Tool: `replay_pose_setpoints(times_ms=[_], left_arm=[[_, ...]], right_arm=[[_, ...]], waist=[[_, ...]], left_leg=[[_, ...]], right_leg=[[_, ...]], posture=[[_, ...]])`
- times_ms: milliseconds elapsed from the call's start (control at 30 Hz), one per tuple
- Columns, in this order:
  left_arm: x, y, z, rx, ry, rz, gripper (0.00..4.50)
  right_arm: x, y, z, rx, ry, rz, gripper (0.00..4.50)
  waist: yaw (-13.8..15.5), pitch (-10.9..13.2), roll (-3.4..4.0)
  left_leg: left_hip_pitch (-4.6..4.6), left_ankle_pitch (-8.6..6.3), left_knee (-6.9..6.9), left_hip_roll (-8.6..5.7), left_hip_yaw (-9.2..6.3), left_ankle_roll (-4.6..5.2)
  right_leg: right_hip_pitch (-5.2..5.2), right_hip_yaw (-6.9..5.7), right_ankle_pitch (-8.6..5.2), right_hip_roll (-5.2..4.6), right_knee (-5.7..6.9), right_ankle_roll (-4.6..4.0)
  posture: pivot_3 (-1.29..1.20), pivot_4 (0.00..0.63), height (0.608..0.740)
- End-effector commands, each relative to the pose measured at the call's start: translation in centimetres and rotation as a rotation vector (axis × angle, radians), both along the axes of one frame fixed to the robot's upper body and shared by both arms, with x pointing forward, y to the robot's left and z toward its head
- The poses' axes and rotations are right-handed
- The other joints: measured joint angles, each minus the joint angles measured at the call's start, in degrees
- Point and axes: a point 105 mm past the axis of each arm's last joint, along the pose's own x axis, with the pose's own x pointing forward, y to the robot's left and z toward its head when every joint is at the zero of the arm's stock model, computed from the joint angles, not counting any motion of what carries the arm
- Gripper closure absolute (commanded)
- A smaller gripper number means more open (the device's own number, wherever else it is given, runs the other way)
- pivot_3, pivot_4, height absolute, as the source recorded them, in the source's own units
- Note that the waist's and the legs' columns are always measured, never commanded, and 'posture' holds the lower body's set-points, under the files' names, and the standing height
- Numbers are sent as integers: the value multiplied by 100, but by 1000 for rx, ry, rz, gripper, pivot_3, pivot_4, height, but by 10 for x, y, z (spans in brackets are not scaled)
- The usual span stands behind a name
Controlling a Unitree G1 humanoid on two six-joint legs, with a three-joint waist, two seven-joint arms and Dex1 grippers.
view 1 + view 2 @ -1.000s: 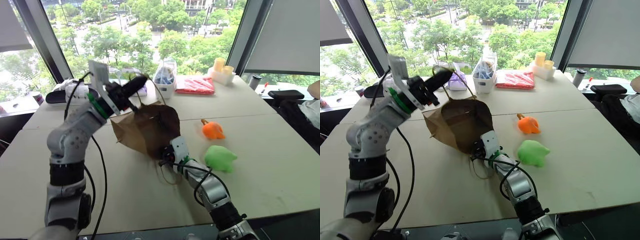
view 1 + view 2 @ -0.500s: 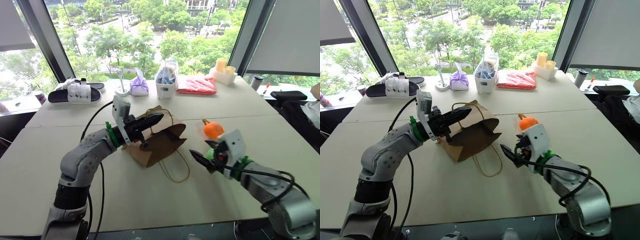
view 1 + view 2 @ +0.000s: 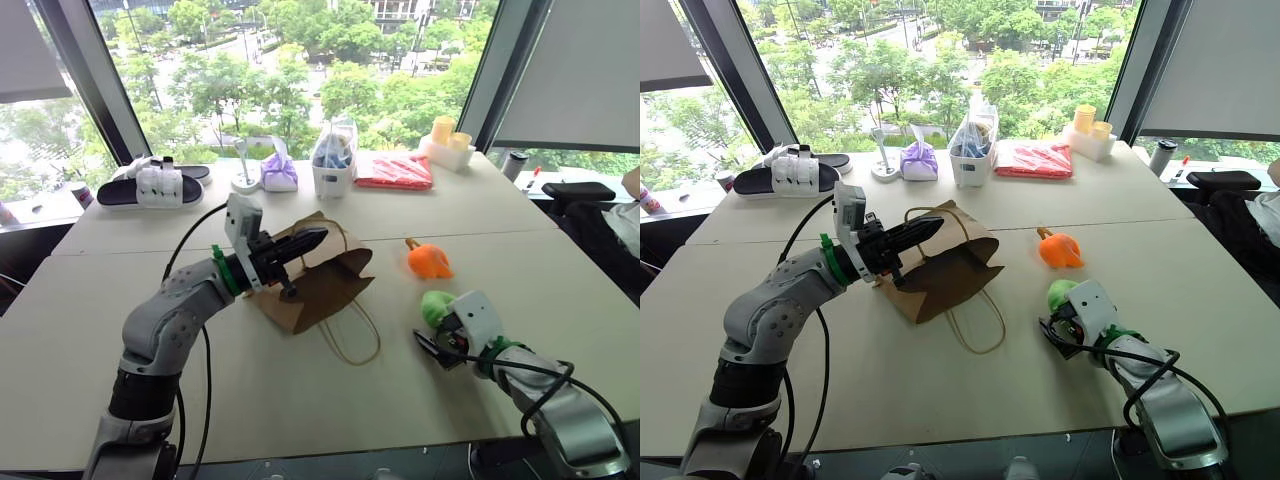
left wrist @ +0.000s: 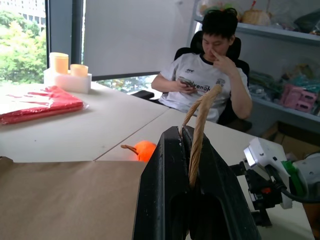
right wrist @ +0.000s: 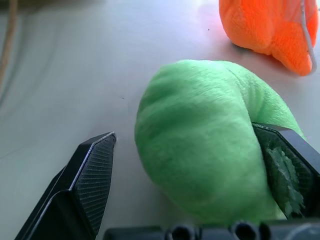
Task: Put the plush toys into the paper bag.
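At the near right of the tabletop (image 3: 300,400), the right end effector (image 3: 437,345) has swung away from the paper bag (image 3: 315,272) to the green plush toy (image 5: 200,155), which sits between its spread fingers. Beyond lies the orange plush toy (image 3: 428,261). The left end effector (image 3: 300,243), lower than before, pinches the bag's handle (image 4: 199,125).

Beige table (image 3: 300,400); tree-filled windows (image 3: 300,70)
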Motion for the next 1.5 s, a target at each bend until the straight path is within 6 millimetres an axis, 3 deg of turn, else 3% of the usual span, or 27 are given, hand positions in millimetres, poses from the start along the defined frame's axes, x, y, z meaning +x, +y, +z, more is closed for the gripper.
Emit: replay_pose_setpoints(times_ms=[33,233,367,467,600,733,1033,1167,1333,1367,1500], left_arm=[[-4,1,14,-8,-67,2,4500],[-3,0,14,-10,-58,11,4500],[-2,-1,15,-16,-50,7,4500],[-3,-5,17,-13,-47,-19,4500],[-2,-6,21,-22,-42,-31,4500],[-3,-7,21,-21,-34,-43,4500],[-10,-8,21,-28,-25,-43,4500],[-11,-7,20,-34,-21,-25,4500],[-11,-5,19,-43,-18,-8,4500],[-10,-5,18,-44,-17,-6,4500],[-10,-3,17,-45,-14,-2,4500]], right_arm=[[5,-5,9,-1,-46,-17,1395],[5,-4,20,5,-68,12,4358],[-4,26,40,107,-87,151,4435],[-16,68,55,175,-73,340,4435],[-24,105,56,205,-39,482,4435],[-4,143,56,235,-60,569,4435],[48,200,55,321,-90,624,4435],[62,214,60,361,-131,624,2818],[60,214,64,381,-155,646,327],[58,211,64,374,-156,648,51],[43,187,74,342,-169,655,51]], waist=[[1,0,0],[1,0,0],[1,0,0],[-12,1,0],[-3,0,0],[-21,1,0],[-38,1,0],[-43,1,0],[-39,1,0],[-42,1,0],[-27,1,0]], left_leg=[[0,0,0,0,-1,0],[0,0,0,0,-1,0],[0,0,-1,0,-2,0],[0,0,-2,0,-4,0],[1,0,-3,1,-11,0],[-2,0,1,-1,-10,0],[1,21,-9,1,-10,-37],[1,22,-15,1,-15,-40],[-1,22,-14,0,-20,-40],[-1,22,-14,0,-21,-40],[-3,22,-14,0,-25,-39]], right_leg=[[0,0,0,0,0,0],[0,0,0,0,0,0],[0,0,0,0,0,0],[0,0,0,1,0,0],[-1,-2,0,2,0,0],[1,-2,0,1,-8,1],[-5,-3,1,4,-6,0],[-13,-2,1,4,-2,-1],[-14,-1,1,2,2,-1],[-15,-1,1,2,2,-1],[-16,-2,1,2,3,-1]], posture=[[0,150,740],[0,150,740],[0,150,740],[0,150,740],[0,150,740],[0,150,740],[0,150,740],[0,150,740],[0,150,740],[0,150,740],[0,150,740]])
